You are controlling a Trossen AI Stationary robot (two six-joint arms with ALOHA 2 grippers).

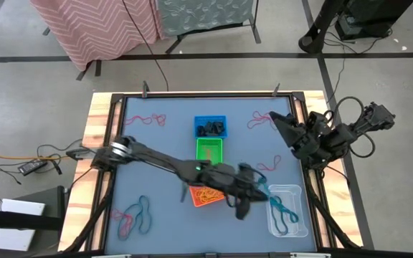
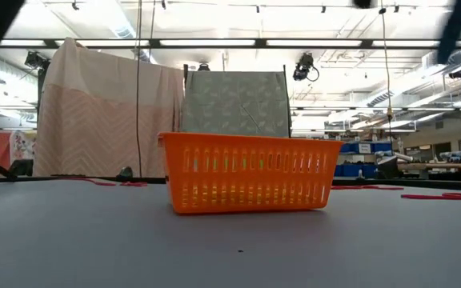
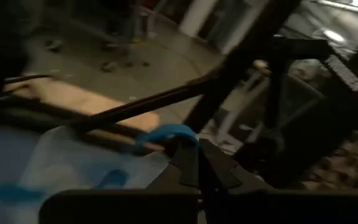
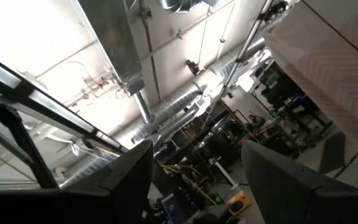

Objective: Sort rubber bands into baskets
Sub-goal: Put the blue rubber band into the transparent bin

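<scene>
Tabletop (image 1: 163, 215): grey-blue work surface, centre of the high view, carrying all items. Clear tub (image 1: 290, 210): lower right of the frame, holding teal-blue rubber bands (image 1: 284, 217); judged to be the bin for that colour. Three small baskets in a column at centre, apparently one per colour: blue basket (image 1: 210, 127) uppermost with dark bands, green basket (image 1: 209, 150) below it, orange basket (image 1: 208, 194) lowest with yellow-orange bands, partly covered by the arm. Unsorted red bands lie at upper left, upper right and lower left. Left gripper (image 1: 258, 190): just left of the tub, fingers pinched closed on a teal-blue band (image 3: 166, 134), likely for release into the tub. Right gripper (image 1: 282, 127): parked at the right edge, fingers apart, holding nothing.
</scene>
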